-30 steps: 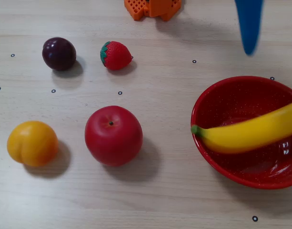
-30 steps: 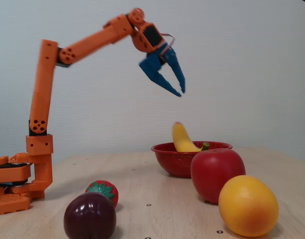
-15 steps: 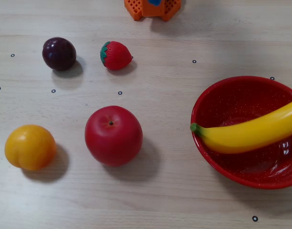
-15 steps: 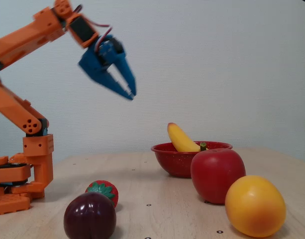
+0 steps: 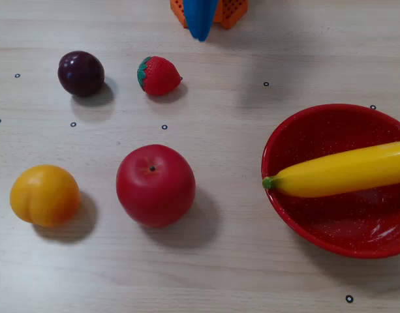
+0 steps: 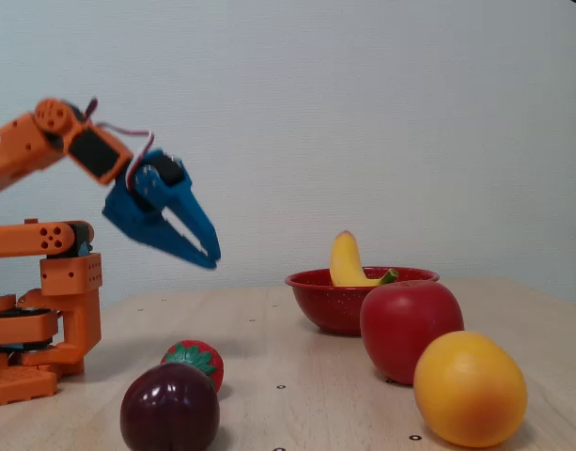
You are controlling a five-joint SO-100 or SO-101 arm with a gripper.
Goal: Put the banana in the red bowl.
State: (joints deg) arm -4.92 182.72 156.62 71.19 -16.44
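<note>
The yellow banana (image 5: 343, 173) lies across the red bowl (image 5: 297, 127) at the right, its green stem tip over the bowl's left rim and its other end cut off by the frame edge. In the side-on fixed view the banana (image 6: 344, 263) sticks up out of the bowl (image 6: 325, 303). My blue gripper (image 6: 212, 257) hangs low near the arm's base, far left of the bowl. Its fingers point down to the right, a little apart, with nothing between them. From above only the gripper tip (image 5: 200, 34) shows at the top edge.
A red apple (image 5: 155, 185), a yellow-orange fruit (image 5: 44, 195), a dark plum (image 5: 81, 74) and a strawberry (image 5: 159, 75) sit on the wooden table left of the bowl. The orange arm base (image 6: 34, 329) stands at the far side.
The arm has drawn back from above the bowl toward its base and come down. The banana has rocked and settled in the bowl. The yellow-orange fruit wobbled slightly.
</note>
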